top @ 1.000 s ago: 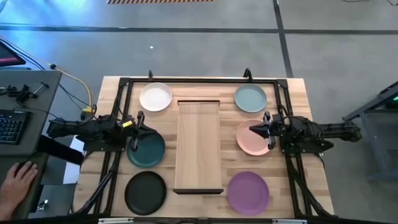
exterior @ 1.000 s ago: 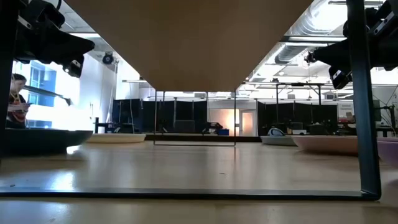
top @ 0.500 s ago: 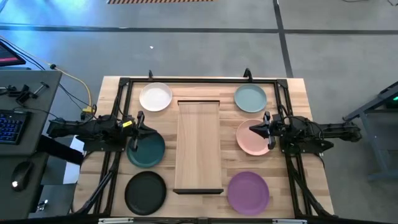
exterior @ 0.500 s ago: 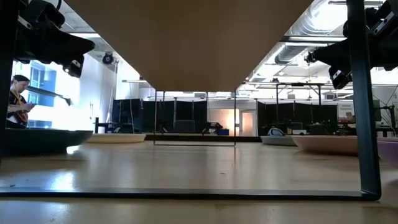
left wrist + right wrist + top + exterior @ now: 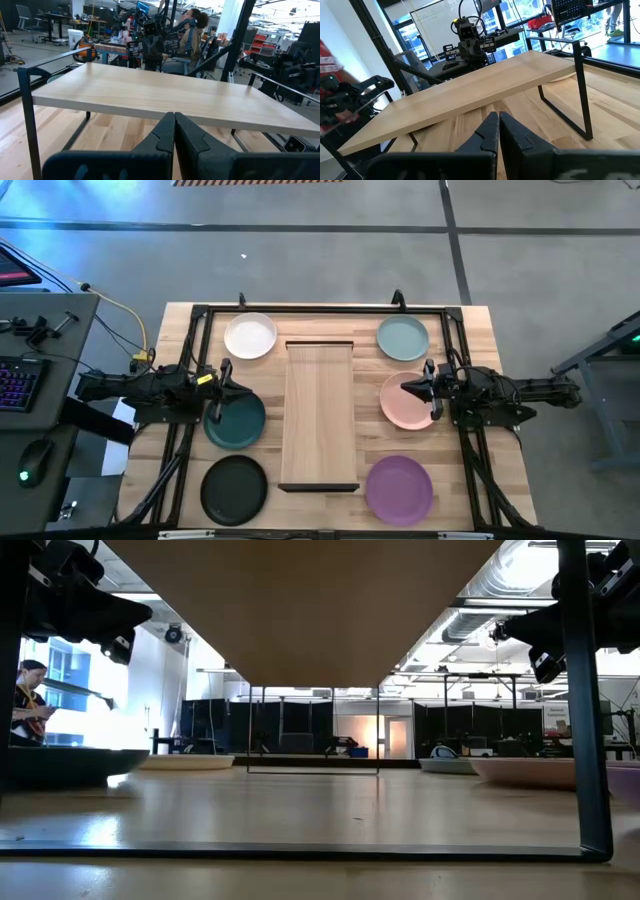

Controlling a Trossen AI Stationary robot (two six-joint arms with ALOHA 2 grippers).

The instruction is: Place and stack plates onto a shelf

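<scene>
The shelf [image 5: 318,415], a pale board on thin dark legs, stands along the middle of the slatted table. All six plates rest flat on the tabletop. To the shelf's left are the white plate [image 5: 250,337], dark teal plate [image 5: 238,424] and black plate [image 5: 234,489]. To its right are the pale blue-green plate [image 5: 403,338], pink plate [image 5: 403,405] and purple plate [image 5: 399,487]. My left gripper [image 5: 236,392] is shut and empty, level above the teal plate's far part, pointing at the shelf [image 5: 165,95]. My right gripper [image 5: 406,390] is shut and empty above the pink plate, pointing at the shelf [image 5: 470,90].
A dark metal frame [image 5: 320,309] runs round the tabletop, with posts near both arms. A desk with a keyboard [image 5: 15,380] and a mouse stands off the table's left edge. A person [image 5: 187,35] sits in the room beyond the table.
Both arms have kept still. A person's hand that lay on the mouse at the desk left of the table has gone out of view.
</scene>
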